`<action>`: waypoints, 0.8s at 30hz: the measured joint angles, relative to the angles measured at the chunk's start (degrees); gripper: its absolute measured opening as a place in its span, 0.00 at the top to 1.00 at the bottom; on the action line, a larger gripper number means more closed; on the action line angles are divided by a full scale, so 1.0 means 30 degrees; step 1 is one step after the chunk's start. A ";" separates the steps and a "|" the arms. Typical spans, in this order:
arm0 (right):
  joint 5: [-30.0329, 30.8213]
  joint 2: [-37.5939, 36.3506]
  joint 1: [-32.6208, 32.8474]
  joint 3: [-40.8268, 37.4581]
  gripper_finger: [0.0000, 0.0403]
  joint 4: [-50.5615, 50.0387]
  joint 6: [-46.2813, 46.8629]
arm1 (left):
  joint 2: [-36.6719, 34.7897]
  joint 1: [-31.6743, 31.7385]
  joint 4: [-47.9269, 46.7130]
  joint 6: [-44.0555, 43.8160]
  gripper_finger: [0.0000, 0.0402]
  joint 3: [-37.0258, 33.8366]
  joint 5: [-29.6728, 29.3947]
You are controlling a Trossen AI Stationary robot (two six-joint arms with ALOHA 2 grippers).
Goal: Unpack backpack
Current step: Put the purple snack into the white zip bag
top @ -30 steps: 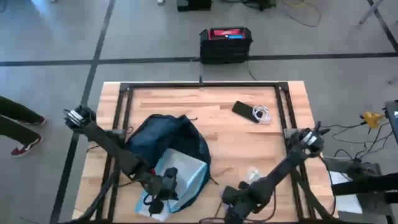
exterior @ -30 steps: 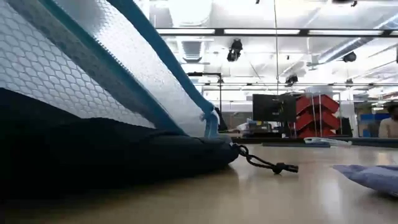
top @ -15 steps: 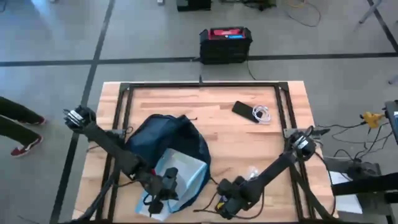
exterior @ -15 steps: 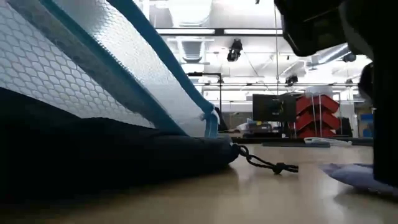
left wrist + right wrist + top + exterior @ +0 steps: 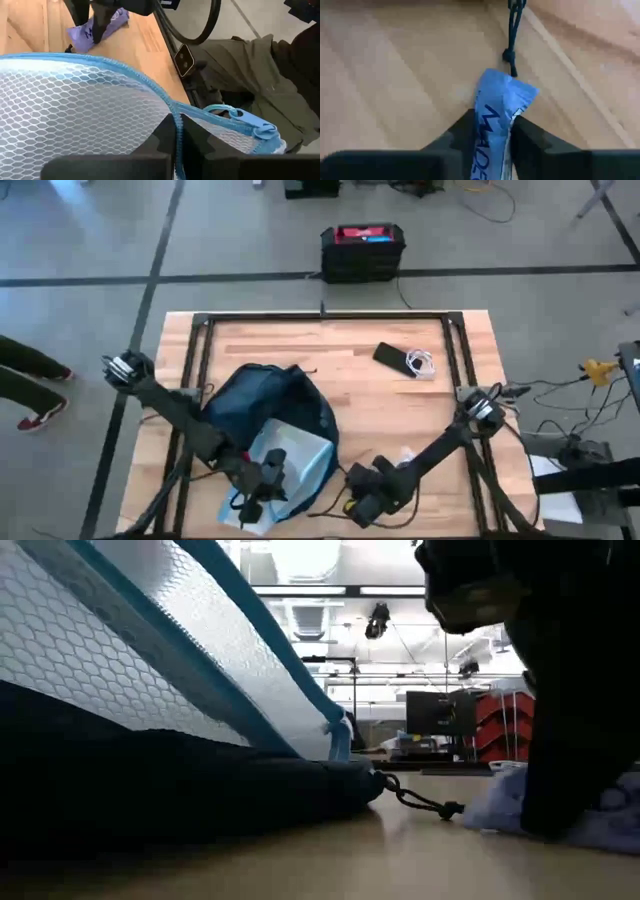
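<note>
Two grippers: both mine, both closed.
Left gripper (image 5: 176, 145): I pinch the backpack (image 5: 265, 405) mesh edge.
Right gripper (image 5: 492, 132): I clamp a blue packet (image 5: 497, 120) on the table (image 5: 380, 390).

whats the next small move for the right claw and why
Probably lift the blue packet off the table and carry it toward the backpack. The right claw is closed on the packet, low on the wood beside the backpack's drawstring cord. The left claw pinches the mesh flap's blue edge, so it looks occupied holding the bag open.
</note>
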 joint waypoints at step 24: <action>0.2674 -0.0064 -0.2203 0.1353 0.89 1.3196 -2.8816 | 0.0000 -0.0029 0.0493 0.0517 1.00 -0.0015 -0.0495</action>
